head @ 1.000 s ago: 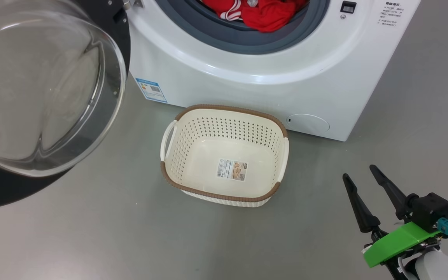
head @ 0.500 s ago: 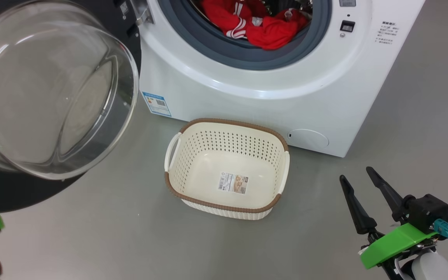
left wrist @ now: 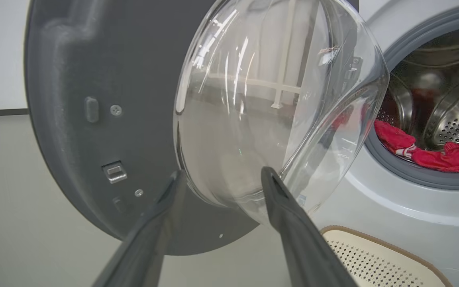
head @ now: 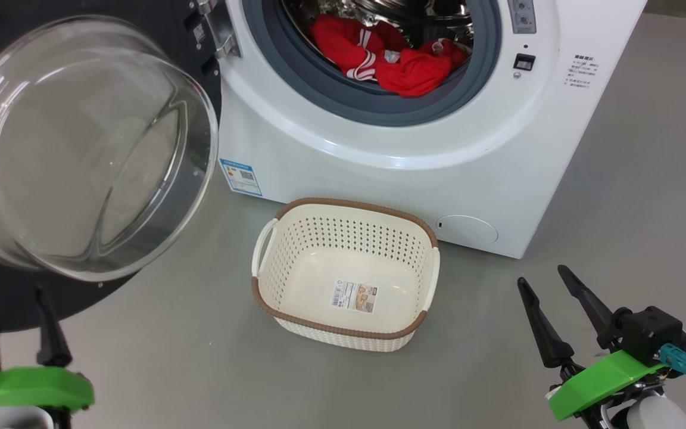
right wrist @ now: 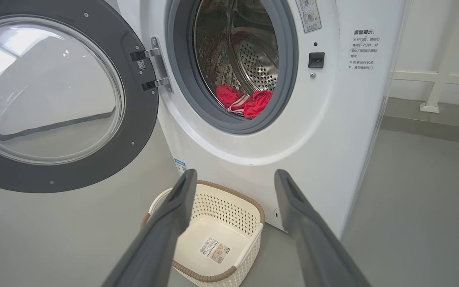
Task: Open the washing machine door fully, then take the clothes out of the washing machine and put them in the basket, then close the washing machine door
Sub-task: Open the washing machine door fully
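Two grippers, both spread and holding nothing: the left gripper point(left wrist: 223, 174) sits near left, tips just under the glass of the washing machine door point(head: 81, 149), which is swung wide to the left. The right gripper point(head: 542, 275) hangs near right over bare floor point(head: 200, 357). Between them the basket point(head: 355, 204), just before the washing machine point(head: 379, 179), holds only its paper label point(head: 354, 296). The clothes point(head: 408, 68) lie in the drum point(right wrist: 253, 59). Since a second ago the head camera has tilted up, and the left gripper has moved into view.

Glossy clear glass of the door point(head: 87, 149), shiny steel drum point(right wrist: 259, 65), soft cloth clothes point(head: 408, 74), matt plastic basket point(head: 343, 235).
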Motion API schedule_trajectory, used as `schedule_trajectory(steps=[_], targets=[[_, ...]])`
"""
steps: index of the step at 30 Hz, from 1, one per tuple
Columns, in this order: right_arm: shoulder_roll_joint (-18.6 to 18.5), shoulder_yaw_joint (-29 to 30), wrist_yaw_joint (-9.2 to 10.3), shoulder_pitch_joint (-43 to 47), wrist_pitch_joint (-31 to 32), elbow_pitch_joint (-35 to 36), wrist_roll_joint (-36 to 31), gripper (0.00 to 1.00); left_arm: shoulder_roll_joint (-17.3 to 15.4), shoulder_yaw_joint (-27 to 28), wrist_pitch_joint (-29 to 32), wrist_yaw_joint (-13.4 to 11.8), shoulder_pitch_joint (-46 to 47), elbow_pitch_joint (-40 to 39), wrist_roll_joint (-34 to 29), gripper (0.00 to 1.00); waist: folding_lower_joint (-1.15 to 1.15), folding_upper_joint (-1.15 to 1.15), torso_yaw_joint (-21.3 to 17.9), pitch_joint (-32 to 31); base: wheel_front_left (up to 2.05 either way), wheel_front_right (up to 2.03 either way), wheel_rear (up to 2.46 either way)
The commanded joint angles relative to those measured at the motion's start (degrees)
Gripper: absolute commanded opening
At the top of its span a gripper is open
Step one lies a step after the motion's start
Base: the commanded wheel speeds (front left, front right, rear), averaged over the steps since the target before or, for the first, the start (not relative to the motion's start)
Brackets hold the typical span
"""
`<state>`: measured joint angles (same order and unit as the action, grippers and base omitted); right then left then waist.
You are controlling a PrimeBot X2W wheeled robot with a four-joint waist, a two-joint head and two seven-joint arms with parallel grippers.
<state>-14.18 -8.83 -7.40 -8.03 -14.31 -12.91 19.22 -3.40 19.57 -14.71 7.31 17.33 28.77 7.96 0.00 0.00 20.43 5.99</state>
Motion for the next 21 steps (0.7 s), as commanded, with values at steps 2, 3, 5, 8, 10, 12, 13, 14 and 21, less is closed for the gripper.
schedule_trajectory(steps=[2, 3, 5, 8, 10, 12, 13, 14, 21], targets=[[-0.05, -1.22, -0.09, 0.96, -0.69, 1.21, -0.34, 1.0, -1.96, -1.02, -0.29, 0.16, -1.99, -3.08, 1.28, 1.0, 0.0, 0.0, -0.31, -0.38, 0.0, 0.0, 0.0], [0.0, -1.23, -0.09, 1.08, -0.69, 1.2, -0.3, 1.0, -1.92, -1.58, -0.29, 0.16, -2.8, -3.78, 1.5, 1.0, 0.0, 0.0, -0.52, -0.52, 0.0, 0.0, 0.0], [0.06, -0.91, -0.09, 1.33, -0.69, 1.19, -0.19, 1.0, -1.79, -2.94, -0.29, 0.16, -4.18, -4.86, 2.08, 1.0, 0.0, 0.0, -0.94, -0.64, 0.0, 0.0, 0.0], [0.12, 0.1, -0.09, 1.83, -0.69, 1.39, -0.21, 1.0, -1.72, -5.26, -0.29, 0.17, -5.81, -6.29, 2.35, 1.0, 0.0, 0.0, -1.84, -0.95, 0.0, 0.0, 0.0], [0.1, 0.6, -0.09, 2.24, -0.69, 1.48, -0.32, 1.0, -1.67, -6.83, -0.29, 0.17, -6.75, -7.49, 2.81, 1.0, 0.0, 0.0, -2.67, -1.14, 0.0, 0.0, 0.0], [0.1, 1.09, -0.09, 2.71, -0.69, 1.6, -0.39, 1.0, -1.71, -8.62, -0.29, 0.17, -7.69, -8.77, 3.3, 1.0, 0.0, 0.0, -3.6, -1.39, 0.0, 0.0, 0.0], [0.1, 1.09, -0.09, 2.71, -0.69, 1.6, -0.39, 1.0, -1.71, -8.62, -0.29, 0.17, -7.69, -8.77, 3.3, 1.0, 0.0, 0.0, -3.6, -1.39, 0.0, 0.0, 0.0], [0.1, 1.28, -0.09, 2.95, -0.69, 1.66, -0.44, 1.0, -1.71, -9.46, -0.29, 0.17, -8.15, -9.36, 3.6, 1.0, 0.0, 0.0, -4.15, -1.45, 0.0, 0.0, 0.0], [-0.01, 2.66, -0.09, 4.35, -0.69, 2.11, -0.63, 1.0, -2.32, -15.8, -0.29, 0.17, -10.33, -12.68, 6.05, 1.0, 0.0, 0.0, -8.53, -1.26, 0.0, 0.0, 0.0]])
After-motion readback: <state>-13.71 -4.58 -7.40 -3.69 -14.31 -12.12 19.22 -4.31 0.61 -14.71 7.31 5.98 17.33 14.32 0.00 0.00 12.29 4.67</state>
